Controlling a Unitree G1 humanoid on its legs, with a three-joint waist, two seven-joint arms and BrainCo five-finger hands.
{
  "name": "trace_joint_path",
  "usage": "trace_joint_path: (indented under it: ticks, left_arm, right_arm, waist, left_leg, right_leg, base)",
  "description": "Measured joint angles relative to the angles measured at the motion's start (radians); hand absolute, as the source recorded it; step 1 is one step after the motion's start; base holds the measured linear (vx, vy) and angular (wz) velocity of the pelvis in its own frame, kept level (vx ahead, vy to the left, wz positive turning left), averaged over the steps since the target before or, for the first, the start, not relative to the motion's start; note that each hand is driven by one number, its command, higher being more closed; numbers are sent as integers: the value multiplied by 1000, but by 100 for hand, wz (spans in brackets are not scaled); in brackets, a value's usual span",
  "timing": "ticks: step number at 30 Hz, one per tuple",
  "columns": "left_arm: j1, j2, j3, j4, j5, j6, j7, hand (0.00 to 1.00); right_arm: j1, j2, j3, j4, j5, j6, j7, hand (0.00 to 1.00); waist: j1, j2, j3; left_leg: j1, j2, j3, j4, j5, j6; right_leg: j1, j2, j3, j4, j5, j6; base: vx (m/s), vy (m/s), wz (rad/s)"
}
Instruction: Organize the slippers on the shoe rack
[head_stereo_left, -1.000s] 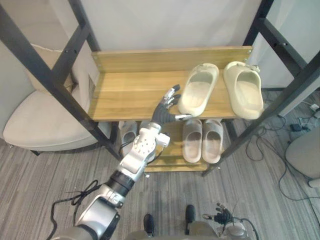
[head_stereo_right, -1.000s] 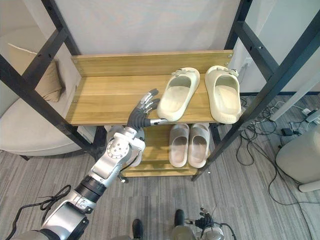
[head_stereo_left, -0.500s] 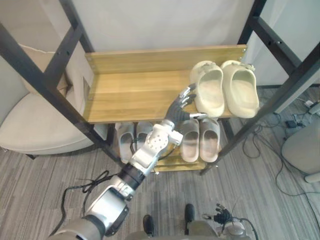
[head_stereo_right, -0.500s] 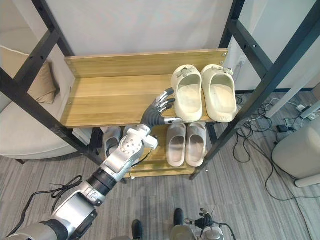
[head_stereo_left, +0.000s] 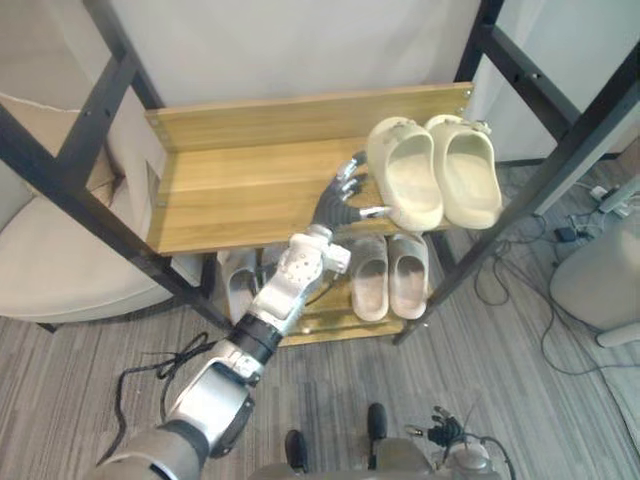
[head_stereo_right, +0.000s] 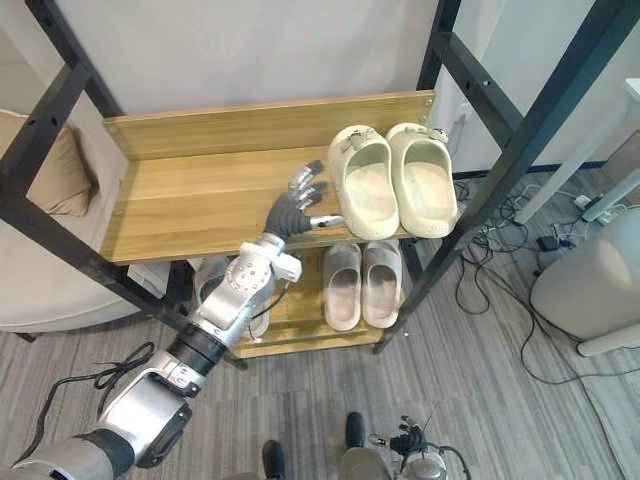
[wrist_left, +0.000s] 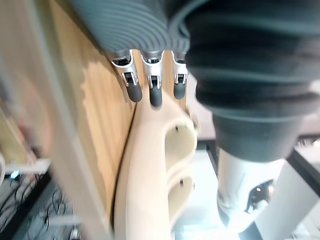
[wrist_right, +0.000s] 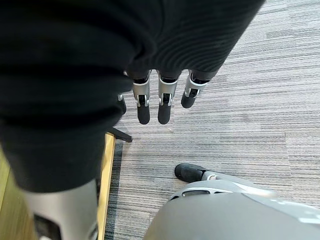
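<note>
A second ago the left slipper (head_stereo_left: 405, 188) sat skewed, apart from the right slipper (head_stereo_left: 466, 178). Now they're side by side at the right end of the top shelf (head_stereo_left: 240, 190), and the camera's shifted a bit too.

The left hand (head_stereo_left: 343, 200) is open, fingers straight, tips against the left slipper's outer side, holding nothing. The right hand (wrist_right: 159, 97) hangs with relaxed, straight fingers over the carpet (wrist_right: 240, 125).

From the left hand to the shelf's left end it's open wood. The lower shelf (head_stereo_left: 340, 322) has a pale pair (head_stereo_left: 388, 278) at its right end and a grey pair (head_stereo_left: 238, 285) further left. A black post (head_stereo_left: 540, 170) crosses the right end, and a white chair (head_stereo_left: 60, 265) sits off the left end.
</note>
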Motion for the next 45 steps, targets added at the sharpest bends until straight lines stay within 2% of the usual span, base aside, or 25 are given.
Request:
trace_joint_path:
  ticks: [1,2,4,6,8,9,11,15,19,23,27,31,33,34,35,37,38,45]
  left_arm:
    - [20,41,37,-51,-6,0,0,0]
    - [24,45,41,-60,-9,0,1,0]
    - [83,102,87,-180,-28,-2,1,0]
    - [109,119,92,-231,-41,-2,1,0]
    - [170,145,96,-351,-82,-14,-1,0]
    - [178,145,96,-365,-83,-17,-1,0]
    - [248,133,73,-501,-125,-25,-19,0]
    - [334,115,-11,-638,-171,-31,-81,0]
    - [472,55,-73,-700,-220,-31,-147,0]
    - [591,63,-106,-710,-236,-20,-200,0]
    - [746,66,-100,-587,-225,8,-238,0]
    - [843,65,-51,-369,-113,29,-250,0]
    - [849,63,-36,-293,-73,30,-252,0]
    - [850,61,-11,-192,-25,31,-252,0]
    - [850,60,-7,-178,-18,31,-252,0]
    - [848,52,40,-37,82,31,-238,0]
    - [848,51,45,-26,88,31,-236,0]
    - [824,5,180,311,312,30,-147,0]
  right_arm:
    - [-1,0,1,0,0,0,2,0]
    - [-1,0,1,0,0,0,2,0]
    - [-8,-2,2,0,0,3,2,0]
    - [-10,-2,4,0,0,6,2,0]
    - [-17,-3,15,1,0,11,4,0]
    - [-18,-3,18,1,0,11,4,0]
    - [-37,0,51,7,0,10,11,0]
    - [-56,24,82,41,0,11,24,0]
    - [-63,43,117,83,-1,16,26,0]
    - [-61,47,125,85,-3,16,25,0]
    - [-60,48,138,83,-6,16,25,0]
    - [-56,57,156,83,-31,16,27,0]
    - [-54,59,159,83,-42,15,27,0]
    - [-51,60,158,82,-43,14,27,0]
    - [-50,60,158,81,-43,14,27,0]
    - [-37,58,155,76,-43,7,26,0]
    - [-38,58,155,76,-43,7,26,0]
    - [-18,58,117,71,-44,-4,22,0]
  waist:
    - [5,0,0]
    - [6,0,0]
    - [18,0,0]
    - [22,-1,0]
    - [43,-5,-3]
    - [47,-5,-3]
    - [75,-6,-6]
    - [91,-5,-27]
    - [116,-2,-61]
    - [133,-5,-78]
    - [136,-8,-80]
    - [137,-27,-93]
    - [138,-31,-95]
    - [138,-35,-98]
    - [138,-36,-99]
    - [137,-46,-105]
    - [137,-47,-105]
    - [137,-55,-109]
  left_leg:
    - [-2,0,-9,1,0,0]
    - [-2,0,-10,1,0,0]
    - [-2,-3,-29,7,0,1]
    - [-2,-3,-42,11,0,1]
    - [-2,-5,-61,14,3,3]
    - [-2,-5,-61,14,3,3]
    - [-9,-6,-76,15,3,3]
    - [-21,-6,-111,15,9,1]
    - [-19,-6,-133,14,9,1]
    - [-10,-4,-146,14,9,-2]
    - [-1,-5,-155,15,11,-3]
    - [-1,-2,-156,15,10,-4]
    - [-1,-3,-156,15,10,-4]
    - [-1,-3,-155,15,10,-4]
    - [-1,-3,-155,15,10,-4]
    - [1,-2,-150,15,10,-5]
    - [1,-3,-149,15,10,-5]
    - [18,-1,-127,14,6,-8]
  right_leg:
    - [3,0,-7,0,0,0]
    - [3,0,-7,0,0,0]
    - [16,-4,-27,0,-2,2]
    - [27,-6,-42,0,-3,3]
    - [37,-8,-60,0,-5,3]
    - [36,-8,-59,0,-6,3]
    - [38,-10,-61,1,-10,2]
    - [42,-11,-93,1,-15,2]
    - [64,-11,-112,1,-30,2]
    - [72,-7,-123,1,-34,0]
    - [88,-7,-135,1,-39,-1]
    - [89,-5,-142,1,-43,0]
    - [89,-6,-142,1,-45,0]
    - [89,-6,-141,1,-46,0]
    - [89,-6,-141,1,-46,0]
    - [89,-6,-138,1,-46,1]
    - [89,-6,-138,1,-46,1]
    - [102,-5,-120,1,-59,8]
  base:
    - [-16,-15,14]
    - [-20,-14,15]
    - [-14,-7,21]
    - [-15,-8,32]
    - [-28,-7,27]
    - [-34,-6,5]
    - [-36,-9,13]
    - [-12,-21,27]
    - [2,-17,17]
    - [14,-17,8]
    - [1,-7,5]
    - [1,-14,7]
    - [0,0,0]
    - [0,0,0]
    - [0,0,0]
    - [4,-2,-2]
    - [10,-2,-5]
    - [6,-1,-7]
